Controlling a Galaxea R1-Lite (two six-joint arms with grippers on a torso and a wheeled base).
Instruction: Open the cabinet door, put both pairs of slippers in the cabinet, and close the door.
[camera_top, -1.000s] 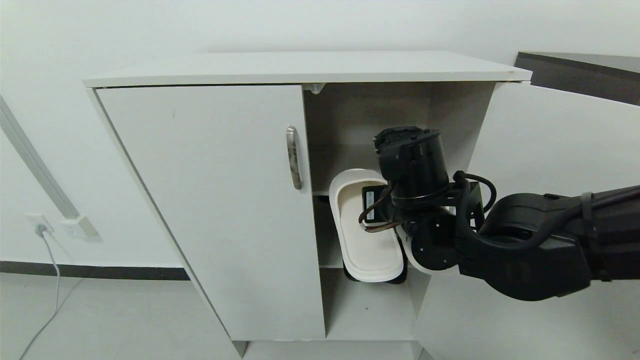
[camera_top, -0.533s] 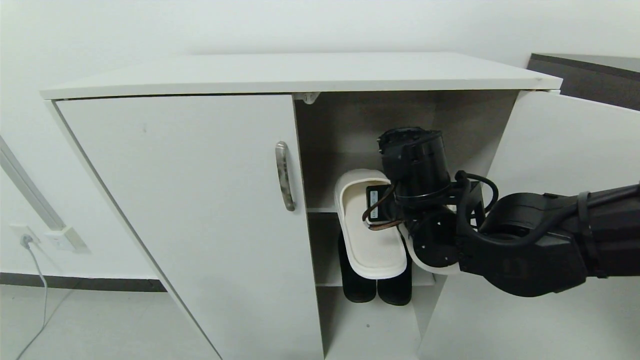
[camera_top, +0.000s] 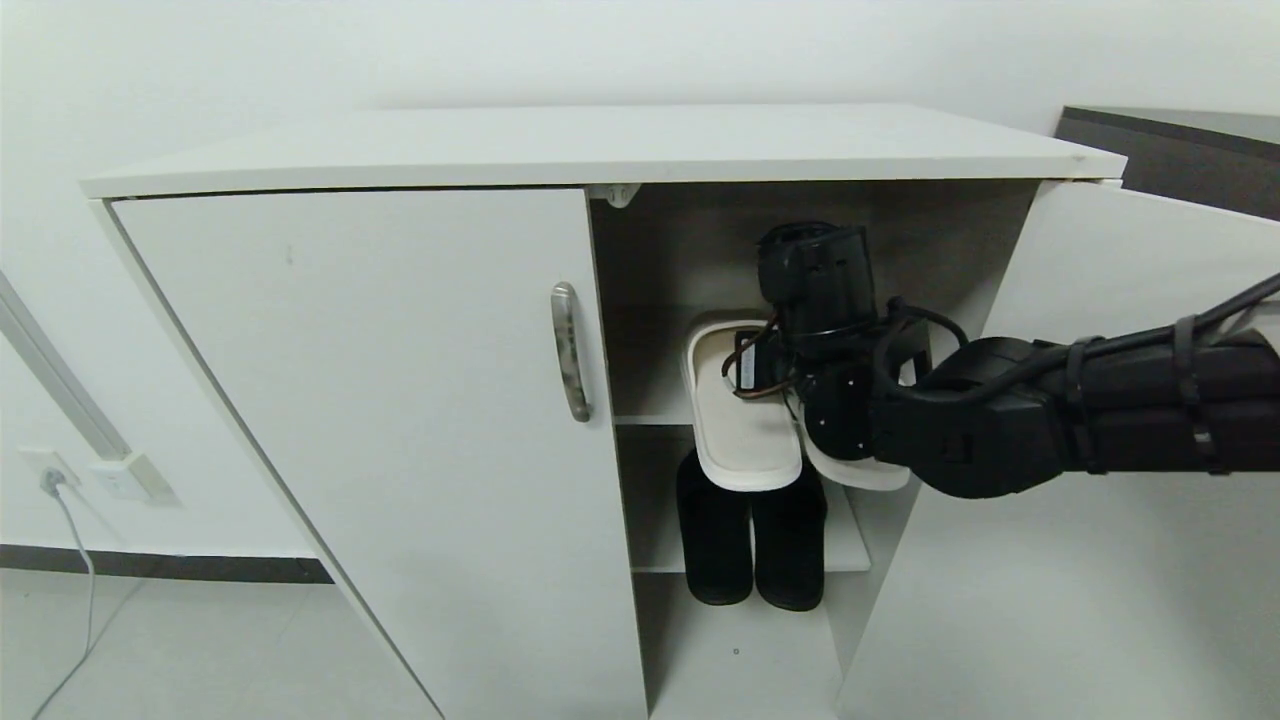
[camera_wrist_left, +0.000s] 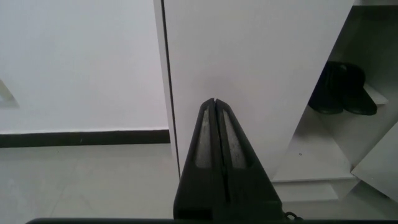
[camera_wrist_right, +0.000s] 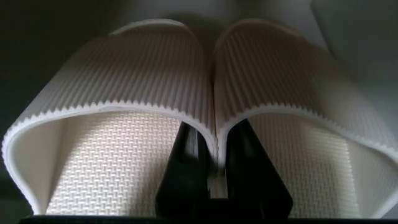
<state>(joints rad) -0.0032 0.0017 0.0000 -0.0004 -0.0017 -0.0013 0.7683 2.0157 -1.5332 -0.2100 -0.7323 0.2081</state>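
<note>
A pair of white slippers (camera_top: 745, 440) hangs in the open right half of the white cabinet (camera_top: 600, 140), their toes over the middle shelf (camera_top: 650, 412) and their heels sticking out in front. My right gripper (camera_wrist_right: 216, 134) is shut on the two inner strap edges of the white slippers (camera_wrist_right: 124, 124). A pair of black slippers (camera_top: 755, 545) stands on the lower shelf, directly beneath. My left gripper (camera_wrist_left: 214, 102) is shut and holds nothing, low in front of the closed left door (camera_wrist_left: 249, 56), with the black slippers (camera_wrist_left: 342, 90) off to one side.
The left door (camera_top: 380, 400) with its metal handle (camera_top: 567, 350) is closed. The right door (camera_top: 1100, 300) is swung wide open beside my right arm. A wall socket with a cable (camera_top: 50, 480) sits low on the left wall. A dark desk (camera_top: 1180, 150) stands at the back right.
The head camera shifted early on. Since then my right arm has raised the white slippers and carried them deeper into the cabinet at the middle shelf, uncovering the black slippers below.
</note>
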